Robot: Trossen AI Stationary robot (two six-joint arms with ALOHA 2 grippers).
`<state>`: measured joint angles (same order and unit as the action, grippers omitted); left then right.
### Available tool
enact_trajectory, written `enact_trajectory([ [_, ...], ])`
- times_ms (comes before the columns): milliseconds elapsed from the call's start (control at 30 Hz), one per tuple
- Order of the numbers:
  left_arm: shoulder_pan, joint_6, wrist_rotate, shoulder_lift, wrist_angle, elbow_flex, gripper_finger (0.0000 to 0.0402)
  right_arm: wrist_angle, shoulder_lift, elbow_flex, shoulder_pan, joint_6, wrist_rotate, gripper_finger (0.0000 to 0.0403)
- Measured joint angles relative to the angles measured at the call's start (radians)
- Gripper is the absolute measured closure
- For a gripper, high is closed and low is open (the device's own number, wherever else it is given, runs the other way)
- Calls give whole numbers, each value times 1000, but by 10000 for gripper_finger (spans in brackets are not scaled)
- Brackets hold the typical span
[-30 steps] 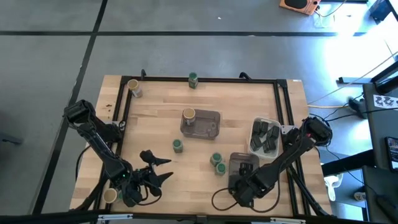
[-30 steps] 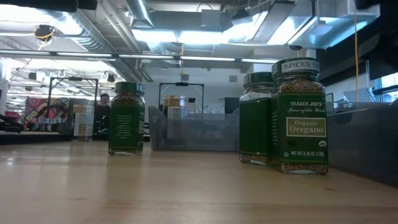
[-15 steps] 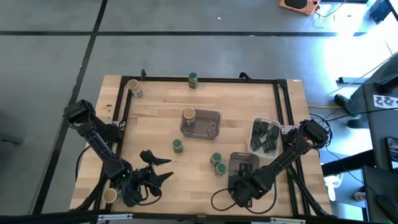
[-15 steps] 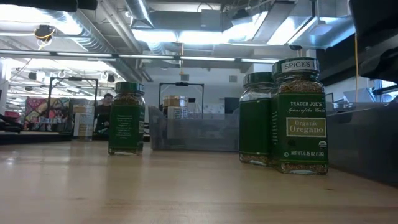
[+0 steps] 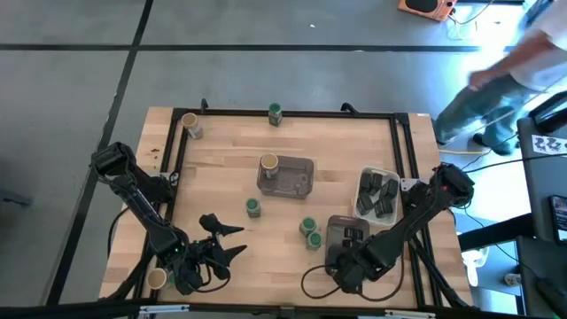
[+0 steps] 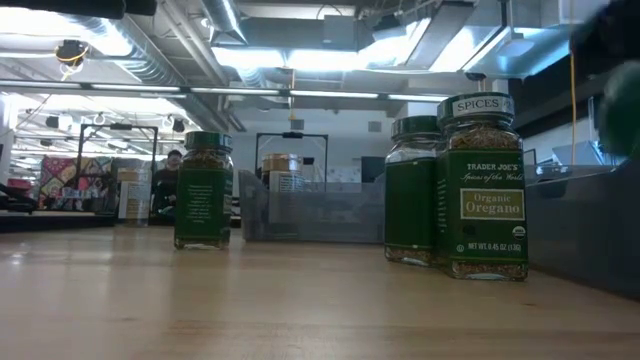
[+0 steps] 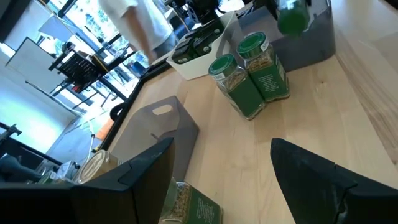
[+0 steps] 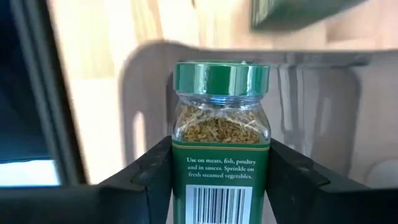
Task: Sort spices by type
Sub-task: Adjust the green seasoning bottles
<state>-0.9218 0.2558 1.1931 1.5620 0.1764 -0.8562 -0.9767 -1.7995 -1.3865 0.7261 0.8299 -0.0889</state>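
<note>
The wooden surface [image 5: 221, 190] carries three trays: a clear grey tray [image 5: 288, 176] near the middle holding one tan-lidded jar [image 5: 268, 164], a white tray [image 5: 376, 193] toward the right edge filled with small dark tins [image 5: 379, 188], and a dark grey tray [image 5: 347, 241] at the near right. The right gripper [image 5: 347, 241] is over that dark grey tray, and its wrist view shows a green-lidded oregano jar [image 8: 221, 146] upright between the two fingers [image 8: 146, 180], which sit against its sides. The jar looks gripped, though whether it rests on the tray floor or hangs above it cannot be told. The step in hand appears to be taking the green-lidded jar out of this tray; the next move calls for keeping the fingers closed and lifting the jar clear of the tray.

The left gripper [image 5: 215, 240] waits at the near left with its fingers spread and nothing between them.

More green-lidded jars remain loose: a pair [image 5: 309, 231] just beside the dark tray, one [image 5: 253, 207] near the centre, one [image 5: 275, 112] at the far rail. Tan-lidded jars stand at the far-left corner [image 5: 190, 124] and near-left edge [image 5: 156, 278].

In the high view the right arm hides the gripped jar. A blurred person [image 5: 496, 84] passes beyond the surface's right side.
</note>
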Motion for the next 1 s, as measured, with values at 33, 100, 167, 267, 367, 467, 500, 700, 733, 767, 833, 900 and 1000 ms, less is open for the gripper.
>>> enact_trajectory([
  [33,0,0,0,0,0,0,139,-25,2,-28,0,1,-7,204],
  [100,0,1,0,0,0,0,139,-59,11,-87,0,0,-32,204],
  [167,0,3,0,0,0,0,139,-63,13,-143,0,-9,-59,204],
  [267,0,4,0,0,0,0,139,-17,12,-199,0,-63,-122,204],
  [367,0,5,0,0,0,0,139,113,12,-212,0,-177,-200,204],
  [467,0,7,0,0,0,0,139,266,0,-200,-14,-309,-269,204],
  [500,0,8,0,0,0,0,139,327,-9,-194,-21,-348,-271,204],
  [700,0,8,0,0,0,0,139,634,-123,-176,-90,-569,-297,204],
  [733,0,8,0,0,0,0,139,696,-149,-176,-103,-606,-301,204],
  [767,0,8,0,0,0,0,139,766,-175,-176,-115,-642,-303,204],
  [833,0,8,0,0,0,0,139,866,-227,-175,-137,-718,-305,204],
  [900,0,0,0,0,0,0,139,977,-272,-175,-159,-783,-306,204],
  [1000,-1,-2,0,0,5,-1,139,1090,-323,-175,-194,-830,-302,204],
])
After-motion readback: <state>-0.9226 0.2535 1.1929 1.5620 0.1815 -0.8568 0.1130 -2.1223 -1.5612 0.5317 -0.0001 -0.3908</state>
